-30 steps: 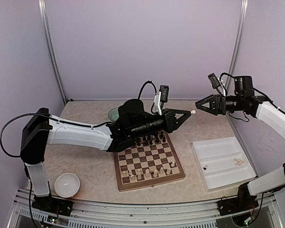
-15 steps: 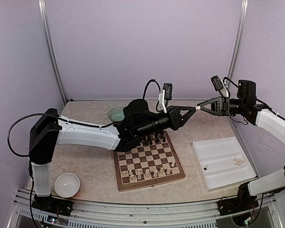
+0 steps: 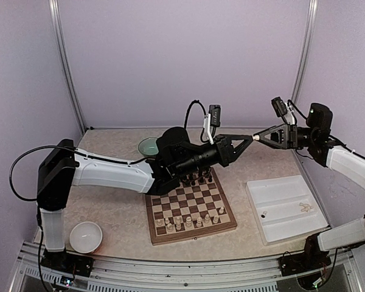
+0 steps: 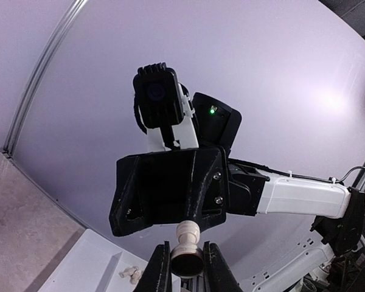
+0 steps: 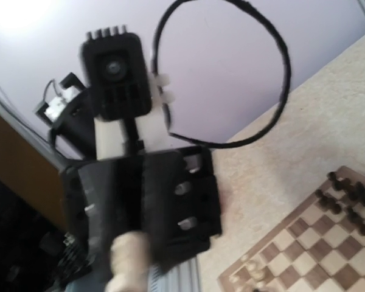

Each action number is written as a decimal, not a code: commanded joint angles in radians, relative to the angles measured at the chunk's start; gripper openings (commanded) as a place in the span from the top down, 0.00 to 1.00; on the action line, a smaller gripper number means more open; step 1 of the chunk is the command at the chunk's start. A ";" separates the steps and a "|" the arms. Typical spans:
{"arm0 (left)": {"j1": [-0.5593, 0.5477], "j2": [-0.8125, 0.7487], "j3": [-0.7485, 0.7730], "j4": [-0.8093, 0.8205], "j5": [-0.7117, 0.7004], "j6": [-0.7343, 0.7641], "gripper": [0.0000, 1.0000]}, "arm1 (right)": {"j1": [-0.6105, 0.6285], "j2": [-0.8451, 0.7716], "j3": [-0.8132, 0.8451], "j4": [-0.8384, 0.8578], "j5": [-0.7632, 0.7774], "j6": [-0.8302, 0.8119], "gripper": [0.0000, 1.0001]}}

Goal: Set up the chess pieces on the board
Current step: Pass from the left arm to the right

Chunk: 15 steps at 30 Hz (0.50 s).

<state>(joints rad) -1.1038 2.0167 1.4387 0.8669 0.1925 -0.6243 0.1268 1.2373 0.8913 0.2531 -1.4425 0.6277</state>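
Note:
My left gripper (image 3: 250, 139) is raised above the table behind the board (image 3: 194, 236). It points right and is shut on the base of a cream chess piece (image 4: 188, 234). In the left wrist view its fingers (image 4: 161, 267) clamp the piece, whose head sticks out forward. My right gripper (image 3: 260, 136) faces it tip to tip, its black front (image 4: 170, 188) just behind the piece's head. Its own fingers do not show clearly. The piece is a blur in the right wrist view (image 5: 126, 258). Several cream pieces (image 3: 188, 222) stand on the board's near rows.
Dark pieces (image 3: 194, 179) fill the board's far rows. A white tray (image 3: 286, 188) at the right holds a few small pieces (image 3: 304, 208). A white bowl (image 3: 86, 236) sits at the near left. A teal bowl (image 3: 148, 146) sits behind the left arm.
My left gripper rose a little and moved right with the piece. My right gripper drew back to the right and lined up level with it. The last half second shows little motion.

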 commanded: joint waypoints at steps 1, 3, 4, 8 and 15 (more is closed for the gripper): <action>0.005 0.008 -0.007 -0.011 -0.043 0.005 0.85 | 0.020 -0.056 -0.012 0.054 -0.103 0.032 0.52; 0.004 0.010 -0.008 -0.010 -0.041 0.005 0.85 | 0.020 -0.057 -0.009 0.052 -0.105 0.032 0.52; 0.003 0.009 -0.009 -0.010 -0.042 0.005 0.85 | 0.020 -0.058 -0.005 0.043 -0.105 0.025 0.53; 0.001 0.013 -0.007 -0.010 -0.036 0.000 0.85 | 0.020 -0.057 0.002 0.017 -0.103 0.005 0.52; -0.005 0.025 0.014 -0.022 -0.021 0.001 0.85 | 0.021 -0.052 0.008 0.004 -0.077 -0.008 0.54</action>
<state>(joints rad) -1.1061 2.0190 1.4353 0.8589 0.1734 -0.6250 0.1417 1.1965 0.8871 0.2665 -1.5127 0.6430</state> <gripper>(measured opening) 0.159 0.460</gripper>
